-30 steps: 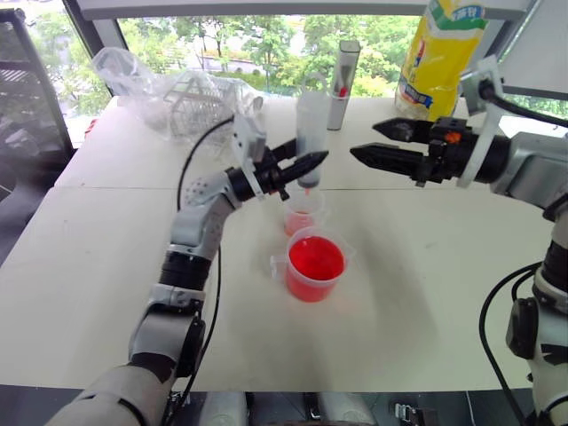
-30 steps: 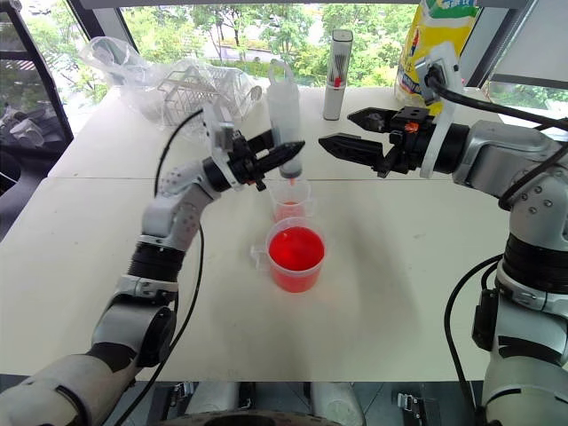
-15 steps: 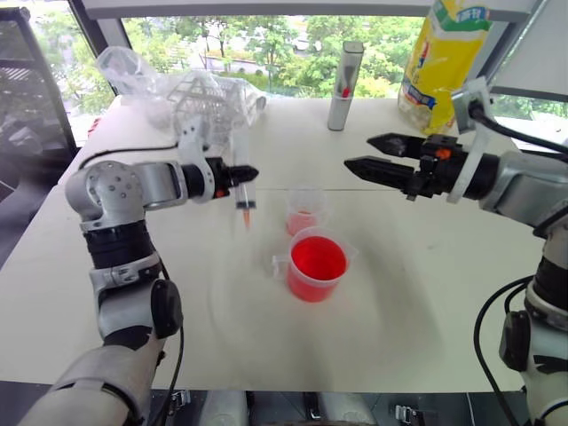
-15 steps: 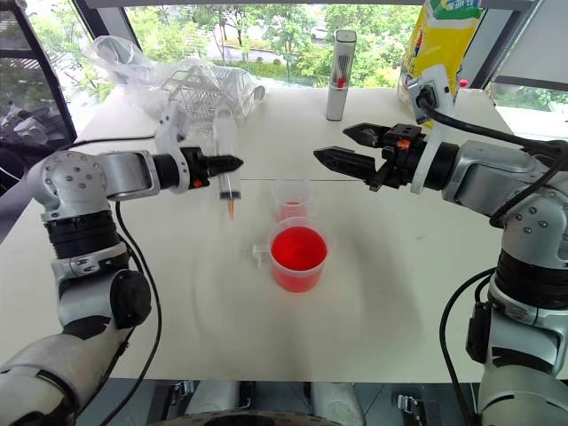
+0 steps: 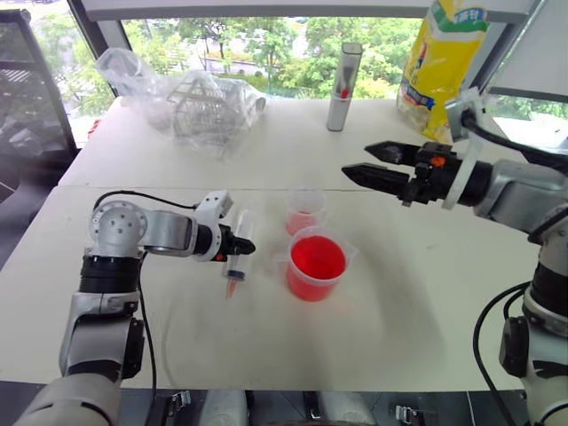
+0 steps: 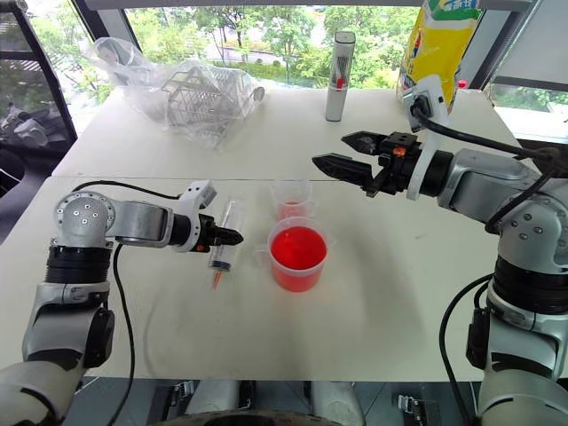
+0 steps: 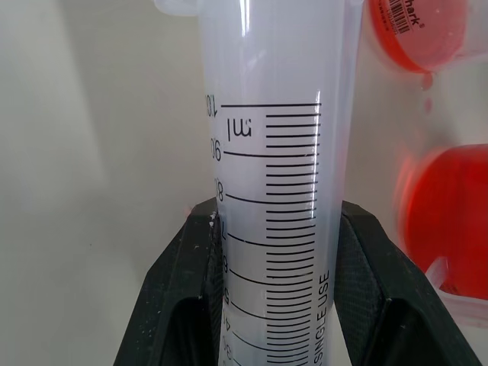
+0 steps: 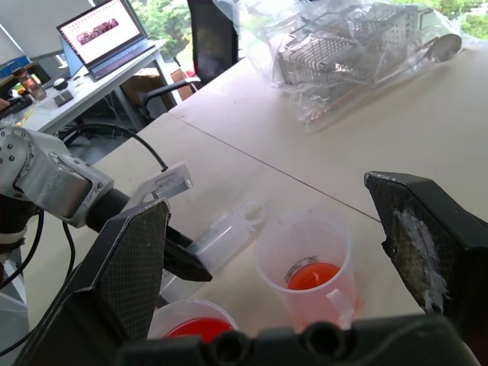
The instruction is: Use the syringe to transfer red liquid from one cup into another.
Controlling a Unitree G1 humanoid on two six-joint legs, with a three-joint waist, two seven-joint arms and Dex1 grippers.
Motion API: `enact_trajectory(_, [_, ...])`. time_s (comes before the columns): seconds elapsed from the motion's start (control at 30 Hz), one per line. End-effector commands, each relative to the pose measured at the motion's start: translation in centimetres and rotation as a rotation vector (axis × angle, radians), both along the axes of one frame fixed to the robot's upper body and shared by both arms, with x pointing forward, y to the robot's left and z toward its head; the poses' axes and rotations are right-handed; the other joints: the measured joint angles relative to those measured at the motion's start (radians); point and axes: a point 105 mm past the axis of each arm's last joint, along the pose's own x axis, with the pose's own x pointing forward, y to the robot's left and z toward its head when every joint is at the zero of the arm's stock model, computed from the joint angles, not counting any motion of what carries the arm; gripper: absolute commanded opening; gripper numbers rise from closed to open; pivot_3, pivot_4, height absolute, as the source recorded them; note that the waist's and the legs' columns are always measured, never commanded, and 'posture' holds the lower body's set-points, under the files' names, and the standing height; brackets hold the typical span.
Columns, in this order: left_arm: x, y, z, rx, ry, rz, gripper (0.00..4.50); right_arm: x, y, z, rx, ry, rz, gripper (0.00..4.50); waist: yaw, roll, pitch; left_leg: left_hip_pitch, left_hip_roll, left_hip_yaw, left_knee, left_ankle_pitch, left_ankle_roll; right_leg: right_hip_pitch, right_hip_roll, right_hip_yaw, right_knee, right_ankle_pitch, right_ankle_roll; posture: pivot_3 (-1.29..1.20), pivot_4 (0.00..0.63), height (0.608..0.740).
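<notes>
My left gripper [image 5: 240, 248] is shut on the barrel of the clear syringe [image 5: 237, 255], low over the table just left of the cups. The syringe slants with its orange tip [image 5: 229, 289] toward the table's near edge. In the left wrist view the black fingers [image 7: 180, 290] clamp the marked barrel [image 7: 278, 191], which looks empty. The larger handled beaker [image 5: 317, 266] holds red liquid [image 5: 318, 258]. Behind it stands the smaller cup [image 5: 304, 211] with a little red liquid at the bottom. My right gripper [image 5: 357, 160] hangs open above and to the right of the cups, holding nothing.
At the far edge of the white table [image 5: 426, 293] stand a slim, partly see-through case and a yellow bag [image 5: 441, 53]. A wire rack in a clear plastic bag [image 5: 191, 98] lies at the far left. A desk with a laptop [image 8: 95, 34] stands beyond the table.
My left arm swung the syringe away from above the smaller cup, left and down to just over the table, and the wrist turned. The right gripper has barely moved.
</notes>
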Motion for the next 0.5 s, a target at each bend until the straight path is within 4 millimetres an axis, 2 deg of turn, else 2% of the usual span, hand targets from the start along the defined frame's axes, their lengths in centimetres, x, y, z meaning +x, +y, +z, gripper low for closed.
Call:
enact_trajectory(0.03, [-0.7,0.0,-1.1,0.019,0.047,0.007,1.83,-0.7,0.3,1.0,0.013,-0.052,0.012,4.5,0.001,0.0,0.0,0.0,0.0,0.0,0.0,0.0,0.0,0.0,0.0,0.0,0.0,0.0,0.0,0.0,0.15,0.74])
enact_trajectory(0.07, [-0.7,0.0,-1.2,0.02,0.049,0.012,2.37,-0.7,0.2,1.0,0.013,-0.052,0.011,4.5,0.0,0.0,0.0,0.0,0.0,0.0,0.0,0.0,0.0,0.0,0.0,0.0,0.0,0.0,0.0,0.0,0.15,0.74])
enact_trajectory(0.1, [-0.8,0.1,-1.2,0.019,0.049,0.017,2.69,-0.7,0.2,1.0,0.013,-0.052,0.009,4.5,0.0,0.0,0.0,0.0,0.0,0.0,0.0,0.0,0.0,0.0,0.001,0.0,0.0,0.0,0.0,0.0,0.15,0.74])
enact_trajectory(0.17, [-0.9,0.2,-1.1,0.015,0.048,0.022,3.8,-0.7,0.2,1.0,0.015,-0.051,0.006,4.5,0.0,0.0,0.0,0.001,0.0,0.0,0.0,0.0,0.0,0.0,0.001,0.0,0.0,0.0,0.0,0.0,0.15,0.74])
enact_trajectory(0.23, [-0.9,0.3,-0.8,0.006,0.034,0.032,4.46,-0.7,0.2,1.0,0.014,-0.052,0.004,4.5,-0.002,0.0,0.0,0.002,-0.001,0.0,0.0,0.0,0.0,0.001,0.002,0.0,0.0,0.0,0.0,0.0,0.15,0.74])
enact_trajectory(0.37, [-0.9,0.6,1.0,-0.05,-0.035,0.057,4.46,-0.7,-0.1,0.9,0.006,-0.052,-0.006,4.5,-0.006,0.0,0.0,0.003,0.0,0.0,0.0,0.0,0.0,0.002,0.003,0.001,0.0,0.0,0.0,0.0,0.15,0.74])
enact_trajectory(0.5, [-2.0,0.9,3.1,-0.106,-0.114,0.01,4.46,-0.9,-0.8,0.6,-0.018,-0.041,-0.016,4.5,-0.001,0.0,0.0,0.003,0.0,0.0,-0.001,0.001,-0.002,0.001,0.003,0.001,0.0,0.0,-0.001,0.0,0.15,0.74])
